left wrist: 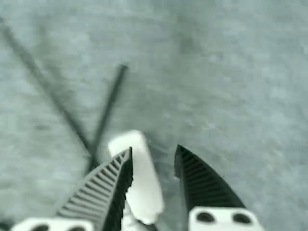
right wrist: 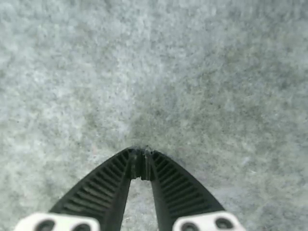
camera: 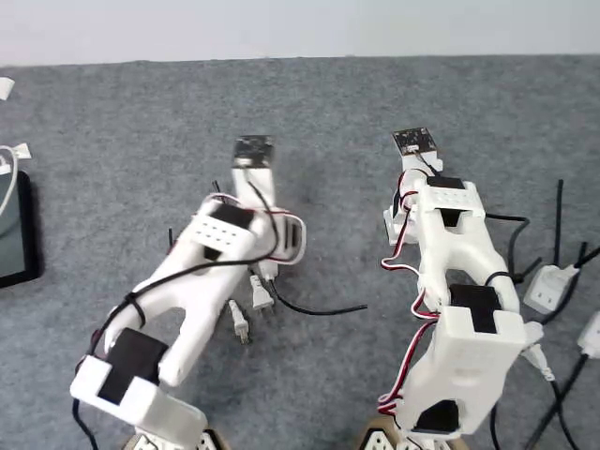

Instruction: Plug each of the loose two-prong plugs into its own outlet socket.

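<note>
Two-prong plugs [camera: 262, 298] loose on grey carpet [camera: 112, 122], a socket close by.
Left gripper [left wrist: 154, 150] stands open, a white plastic piece [left wrist: 139, 183] against one finger. Both plugs lie unplugged just beside the left arm [camera: 187, 281]. Right gripper [right wrist: 142, 163] is closed on nothing, over bare carpet. White outlet sockets [camera: 547, 288] sit at the far right, and another by the plugs.

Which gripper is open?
The left gripper is open: there is a wide gap, with a white piece in it. The right gripper is closed tight over the grey carpet.
</note>
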### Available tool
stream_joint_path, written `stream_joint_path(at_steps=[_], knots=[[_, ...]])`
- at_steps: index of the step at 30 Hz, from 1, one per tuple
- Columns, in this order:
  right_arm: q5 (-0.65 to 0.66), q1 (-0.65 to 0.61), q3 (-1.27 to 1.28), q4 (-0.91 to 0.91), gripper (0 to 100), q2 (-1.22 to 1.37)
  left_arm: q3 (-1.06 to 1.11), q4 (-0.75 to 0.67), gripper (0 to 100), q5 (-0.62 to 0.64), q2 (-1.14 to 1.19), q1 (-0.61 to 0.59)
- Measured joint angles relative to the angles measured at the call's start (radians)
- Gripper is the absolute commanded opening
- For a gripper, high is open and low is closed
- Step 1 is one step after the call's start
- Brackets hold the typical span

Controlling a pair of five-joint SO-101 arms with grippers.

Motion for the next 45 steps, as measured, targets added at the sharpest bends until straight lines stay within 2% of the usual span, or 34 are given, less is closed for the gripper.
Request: stream_joint_path(at_steps=[3, 8, 21, 23, 27, 29, 45], knots=[[0.0, 0.0, 0.0, 0.0, 0.9, 0.0, 0.015, 0.02, 13, 0.006, 0.021, -0.04], [0.0, 0.0, 0.0, 0.0, 0.9, 0.0, 0.005, 0.071, 13, 0.008, 0.02, -0.037], [0.0, 0.0, 0.0, 0.0, 0.9, 0.0, 0.003, 0.072, 14, 0.008, 0.021, -0.063], [0.0, 0.0, 0.0, 0.0, 0.9, 0.0, -0.008, 0.074, 16, 0.008, 0.025, -0.091], [0.0, 0.0, 0.0, 0.0, 0.9, 0.0, -0.032, 0.112, 29, 0.008, 0.031, -0.161], [0.0, 0.0, 0.0, 0.0, 0.9, 0.0, -0.032, 0.138, 32, 0.005, 0.014, -0.195], [0.0, 0.0, 0.0, 0.0, 0.9, 0.0, 0.055, 0.147, 32, 0.003, -0.207, -0.216]])
